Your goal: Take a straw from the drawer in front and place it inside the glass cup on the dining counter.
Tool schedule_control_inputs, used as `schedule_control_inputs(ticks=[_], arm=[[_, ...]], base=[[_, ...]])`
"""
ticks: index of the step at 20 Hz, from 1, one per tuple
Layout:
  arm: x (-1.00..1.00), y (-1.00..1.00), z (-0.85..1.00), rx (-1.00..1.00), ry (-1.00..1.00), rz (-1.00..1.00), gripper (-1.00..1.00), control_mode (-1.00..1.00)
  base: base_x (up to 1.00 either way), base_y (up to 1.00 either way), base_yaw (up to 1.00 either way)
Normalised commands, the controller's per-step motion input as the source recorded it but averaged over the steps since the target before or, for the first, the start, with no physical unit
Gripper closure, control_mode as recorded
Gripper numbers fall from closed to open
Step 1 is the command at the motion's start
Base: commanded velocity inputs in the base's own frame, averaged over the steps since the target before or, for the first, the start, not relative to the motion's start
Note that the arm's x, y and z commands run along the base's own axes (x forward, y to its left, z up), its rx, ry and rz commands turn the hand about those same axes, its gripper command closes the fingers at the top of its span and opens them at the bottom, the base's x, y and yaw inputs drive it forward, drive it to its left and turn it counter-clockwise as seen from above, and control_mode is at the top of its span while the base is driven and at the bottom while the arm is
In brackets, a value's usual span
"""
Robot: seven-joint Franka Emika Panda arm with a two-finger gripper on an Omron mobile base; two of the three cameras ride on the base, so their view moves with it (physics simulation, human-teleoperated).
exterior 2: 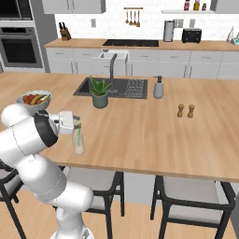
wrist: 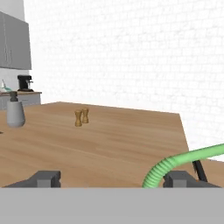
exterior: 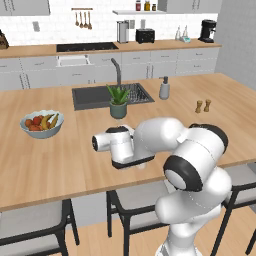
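Observation:
On the dining counter point(exterior 2: 140, 135), near its front edge, stands the glass cup point(exterior 2: 78, 145). The light-green straw point(exterior 2: 79, 133) stands inside it, its top poking out. My gripper point(exterior 2: 76, 123) hovers right over the cup's rim, level with the straw's top. In the hand view the two fingertips point(wrist: 44, 178) stand far apart, so the gripper point(wrist: 112, 178) is open, and the bent ribbed straw point(wrist: 175, 162) curves past the right fingertip. From the left base camera my own arm point(exterior: 150, 140) hides the cup and straw. The drawer is open in the back cabinets.
A potted plant point(exterior 2: 99, 92) stands by the black sink point(exterior 2: 123, 87), with a soap dispenser point(exterior 2: 158, 88) to its right. Two brown shakers point(exterior 2: 186, 111) sit mid-counter. At the left end is a fruit bowl point(exterior: 42, 123). Stools point(exterior 2: 196, 196) line the near side.

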Motion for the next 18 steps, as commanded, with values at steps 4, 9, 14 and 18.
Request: schedule_control_inputs(ticks=[4,9,14,18], arm=[[-0.01,0.0,0.0,0.11,0.0,0.0,-1.0,-1.0],[0.0,0.0,0.0,0.21,0.01,0.0,-1.0,-1.0],[0.0,0.0,0.0,0.29,0.07,0.0,-1.0,-1.0],[0.0,0.0,0.0,0.33,0.09,0.0,-1.0,-1.0]], base=[[0.0,0.0,0.0],[0.0,0.0,0.0],[0.0,0.0,0.0],[0.0,0.0,0.0]])
